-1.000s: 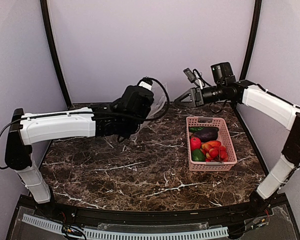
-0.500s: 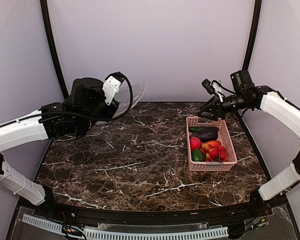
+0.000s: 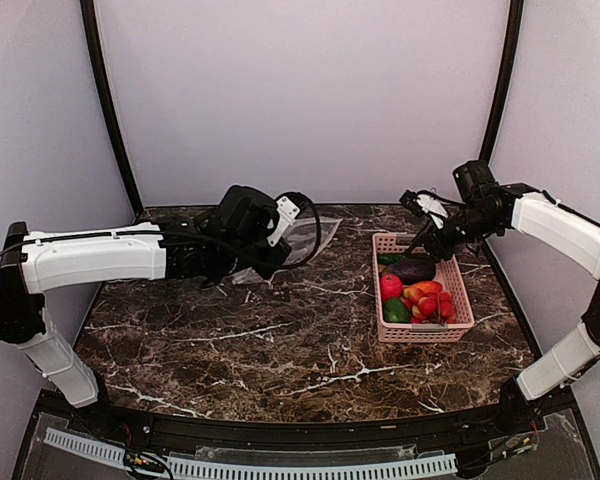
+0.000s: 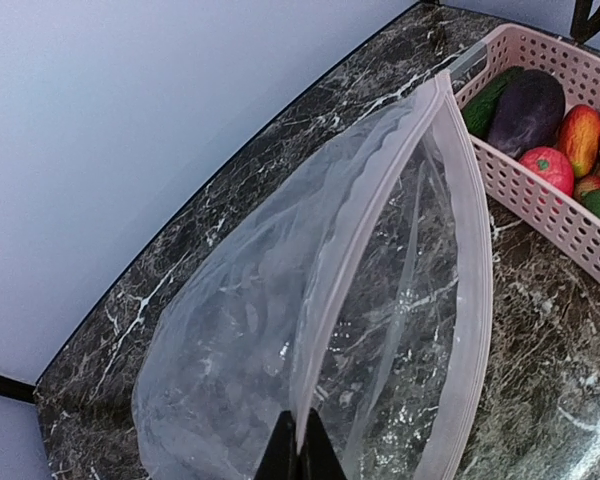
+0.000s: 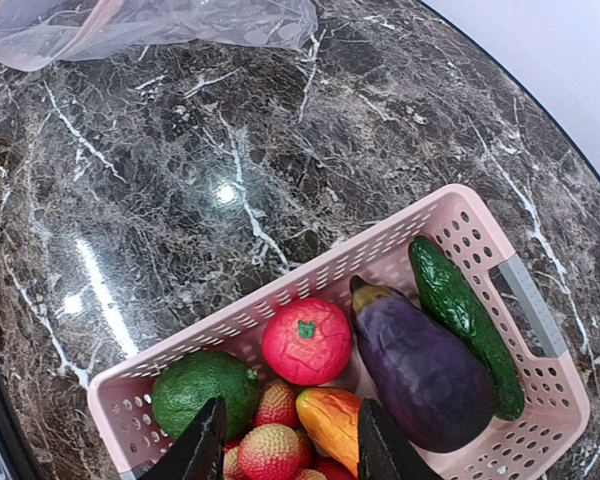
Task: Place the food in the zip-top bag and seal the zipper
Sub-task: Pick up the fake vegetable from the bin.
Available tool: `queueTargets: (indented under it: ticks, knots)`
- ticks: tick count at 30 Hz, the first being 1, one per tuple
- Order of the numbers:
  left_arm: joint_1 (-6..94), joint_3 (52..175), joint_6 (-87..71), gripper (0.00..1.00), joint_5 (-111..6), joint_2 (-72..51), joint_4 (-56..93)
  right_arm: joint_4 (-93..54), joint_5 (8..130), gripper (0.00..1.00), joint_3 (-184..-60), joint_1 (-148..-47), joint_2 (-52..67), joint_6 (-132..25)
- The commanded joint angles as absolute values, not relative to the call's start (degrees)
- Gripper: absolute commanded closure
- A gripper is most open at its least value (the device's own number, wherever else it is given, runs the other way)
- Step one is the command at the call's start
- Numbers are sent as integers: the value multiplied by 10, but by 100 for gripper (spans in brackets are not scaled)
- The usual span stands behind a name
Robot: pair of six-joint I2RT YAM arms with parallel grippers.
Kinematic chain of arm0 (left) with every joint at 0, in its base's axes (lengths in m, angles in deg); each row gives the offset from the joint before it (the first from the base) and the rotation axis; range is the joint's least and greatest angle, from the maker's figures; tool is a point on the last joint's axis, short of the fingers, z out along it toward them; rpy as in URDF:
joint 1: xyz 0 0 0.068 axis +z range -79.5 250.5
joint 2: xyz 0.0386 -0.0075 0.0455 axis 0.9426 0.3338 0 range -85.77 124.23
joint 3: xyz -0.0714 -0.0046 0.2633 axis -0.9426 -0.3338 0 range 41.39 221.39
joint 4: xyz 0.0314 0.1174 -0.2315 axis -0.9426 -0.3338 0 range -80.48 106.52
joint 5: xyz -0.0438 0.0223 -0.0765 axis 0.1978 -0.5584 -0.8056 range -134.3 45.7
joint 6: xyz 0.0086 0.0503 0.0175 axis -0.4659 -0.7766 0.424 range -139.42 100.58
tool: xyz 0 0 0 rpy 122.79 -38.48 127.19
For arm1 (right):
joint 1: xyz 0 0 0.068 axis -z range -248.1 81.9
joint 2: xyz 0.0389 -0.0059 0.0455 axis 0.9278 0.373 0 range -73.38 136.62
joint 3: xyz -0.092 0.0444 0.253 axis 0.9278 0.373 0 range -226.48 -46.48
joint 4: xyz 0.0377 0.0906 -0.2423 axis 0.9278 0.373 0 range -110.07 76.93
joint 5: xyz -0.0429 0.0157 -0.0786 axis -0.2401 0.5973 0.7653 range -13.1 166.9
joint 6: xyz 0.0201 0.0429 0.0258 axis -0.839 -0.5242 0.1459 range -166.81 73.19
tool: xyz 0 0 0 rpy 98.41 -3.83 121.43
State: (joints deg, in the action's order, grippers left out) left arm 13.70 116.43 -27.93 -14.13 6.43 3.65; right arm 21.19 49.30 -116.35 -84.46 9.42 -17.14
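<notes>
Near the back of the marble table [image 3: 280,340], the clear crinkly zip-top bag [image 4: 220,340] gapes wide, one zipper [image 4: 483,290] rim pinched by the left gripper [image 4: 298,455]. Beside it the pink basket [image 5: 380,245] holds eggplant [image 5: 420,370] and cucumber [image 5: 467,320]. Above them the right gripper [image 5: 285,440] spreads its fingers, holding nothing.

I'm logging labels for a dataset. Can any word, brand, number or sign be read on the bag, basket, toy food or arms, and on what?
None can be read.
zip-top bag: clear, no print that I can make out.
pink basket: no label.
food: no marking.
left arm and right arm: plain white shells, nothing legible.
</notes>
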Motion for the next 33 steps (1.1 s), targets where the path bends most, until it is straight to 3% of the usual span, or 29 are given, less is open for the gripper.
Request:
queueTargets:
  ticks: [1, 7, 19, 33]
  knots:
    - [136, 1131, -241, 99, -215, 19, 73, 185, 541, 58, -1142, -840, 97, -143]
    - [136, 1077, -261, 99, -236, -13, 111, 183, 594, 56, -1133, -836, 117, -109]
    - [139, 1023, -225, 99, -229, -38, 116, 212, 628, 51, -1234, -808, 236, -37]
    - [139, 1029, -220, 99, -234, -14, 100, 265, 627, 26, -1304, -786, 363, 24]
